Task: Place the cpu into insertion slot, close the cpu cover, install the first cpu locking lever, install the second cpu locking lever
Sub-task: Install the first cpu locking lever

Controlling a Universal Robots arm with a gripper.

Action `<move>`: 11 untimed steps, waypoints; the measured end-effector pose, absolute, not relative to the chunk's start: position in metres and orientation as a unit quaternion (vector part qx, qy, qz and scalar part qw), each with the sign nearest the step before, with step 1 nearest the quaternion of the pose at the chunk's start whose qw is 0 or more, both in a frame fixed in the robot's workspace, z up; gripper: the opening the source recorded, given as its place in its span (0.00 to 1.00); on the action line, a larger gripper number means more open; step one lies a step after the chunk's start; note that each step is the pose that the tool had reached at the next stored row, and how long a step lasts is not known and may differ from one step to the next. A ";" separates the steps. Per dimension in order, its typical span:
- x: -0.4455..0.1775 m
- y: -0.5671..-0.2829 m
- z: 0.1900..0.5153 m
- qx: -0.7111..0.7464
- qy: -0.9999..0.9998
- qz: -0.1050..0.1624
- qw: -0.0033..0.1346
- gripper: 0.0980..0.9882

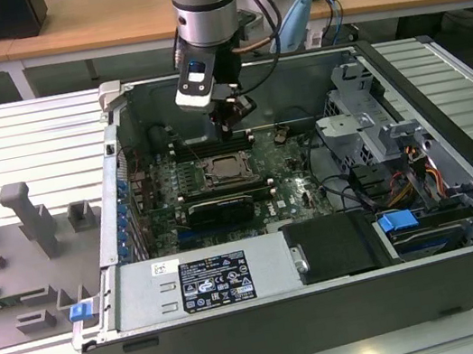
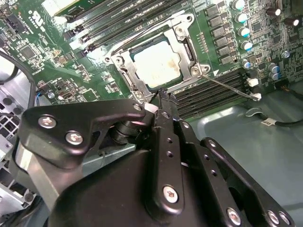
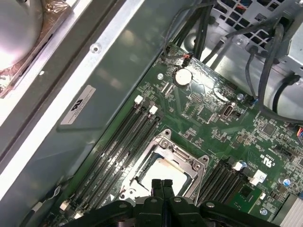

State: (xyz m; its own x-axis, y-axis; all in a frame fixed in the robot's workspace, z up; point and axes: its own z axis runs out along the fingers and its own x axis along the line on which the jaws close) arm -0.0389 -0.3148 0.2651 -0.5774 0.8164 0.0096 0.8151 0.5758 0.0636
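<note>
tool [image 2: 163, 96] fingers are pressed together with nothing pinched between them. in both wrist views the tips hang just over one edge of the socket; whether they touch it cannot be told.

cpu [image 2: 157, 64] is seated in the insertion slot [image 2: 118, 60], its pale face showing through the window of the cpu cover [image 2: 185, 45], which lies flat over it. a thin locking lever [image 2: 232, 87] runs out from one socket corner across the memory slots [image 2: 215, 97] and looks unlatched.

around this lie the green motherboard [image 3: 208, 101] and the open computer case [image 1: 442, 95], which stands on a slatted metal surface [image 1: 18, 133].

risks noted:
- the rod is thin, so closed tips could slide off it onto the memory slots or nearby small components.
- with the lever apparently unhooked, the cover is judged unclamped. a knock on the frame could lift it or shift the chip.
- a descent off line would land on the chip face or frame and mark it.
</note>
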 end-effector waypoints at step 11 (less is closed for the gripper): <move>-0.039 -0.315 0.265 0.428 0.903 0.031 0.009 0.01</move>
